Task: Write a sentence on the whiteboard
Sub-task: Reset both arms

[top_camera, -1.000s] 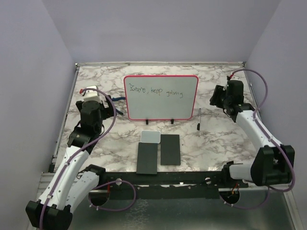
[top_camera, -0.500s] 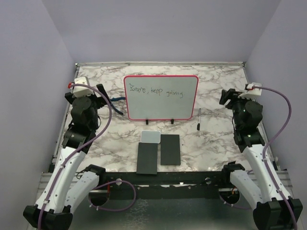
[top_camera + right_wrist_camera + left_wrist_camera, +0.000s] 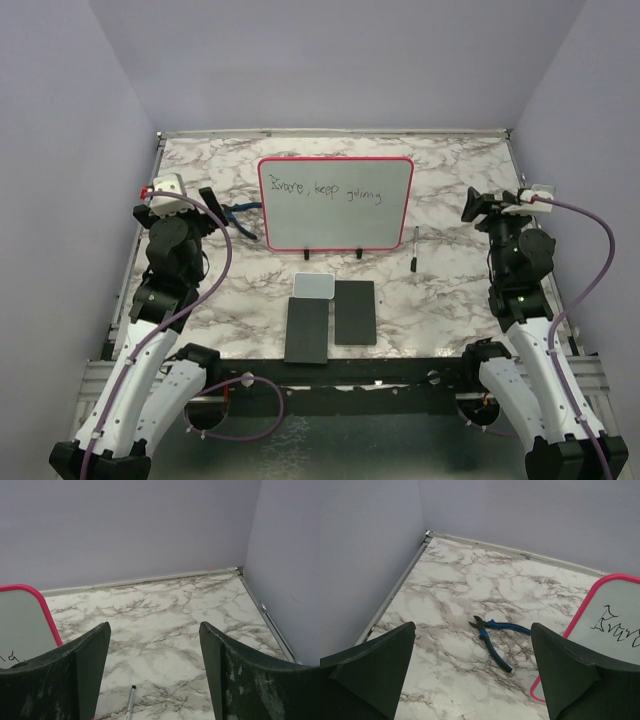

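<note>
We've got left gripper (image 3: 471, 627) and right gripper (image 3: 154, 626) wide, empty; whiteboard (image 3: 335, 205) looks light, stiff, tippy, so we'd pinch its 3 o'clock rim.

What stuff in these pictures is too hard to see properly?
Top view: the sentence is too small to read surely.
Left wrist view: the right edge cuts the sentence off after its first letters.
Right wrist view: the left edge cuts off most of the whiteboard.
Right wrist view: the pen loses its near end to the bottom edge.
</note>
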Controlling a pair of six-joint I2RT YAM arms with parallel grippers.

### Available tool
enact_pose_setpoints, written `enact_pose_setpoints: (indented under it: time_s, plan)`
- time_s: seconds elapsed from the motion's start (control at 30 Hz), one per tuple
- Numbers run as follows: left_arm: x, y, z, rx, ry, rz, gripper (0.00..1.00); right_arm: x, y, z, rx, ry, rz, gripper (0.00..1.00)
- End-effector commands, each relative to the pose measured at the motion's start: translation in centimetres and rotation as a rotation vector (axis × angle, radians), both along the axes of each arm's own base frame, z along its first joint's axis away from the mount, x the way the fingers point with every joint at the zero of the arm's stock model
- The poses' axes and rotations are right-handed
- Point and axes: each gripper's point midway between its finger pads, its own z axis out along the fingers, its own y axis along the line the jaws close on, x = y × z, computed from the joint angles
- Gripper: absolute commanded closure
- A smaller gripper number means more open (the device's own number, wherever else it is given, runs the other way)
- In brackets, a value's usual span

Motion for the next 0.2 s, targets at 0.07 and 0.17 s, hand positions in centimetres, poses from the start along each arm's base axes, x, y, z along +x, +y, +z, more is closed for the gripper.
enact_pose_setpoints:
  time_s: [0.07, 0.17]
  plan:
    - [-0.17, 0.01, 0.31, 0.008, -0.019, -0.011, 0.01, -0.30, -0.06, 1.06, -0.012, -0.035, 0.000, 0.24]
    - [-0.24, 0.00, 0.39, 0.005, -0.023, -0.012, 0.01, -0.36, -0.02, 1.20, -0.012, -0.037, 0.001, 0.24]
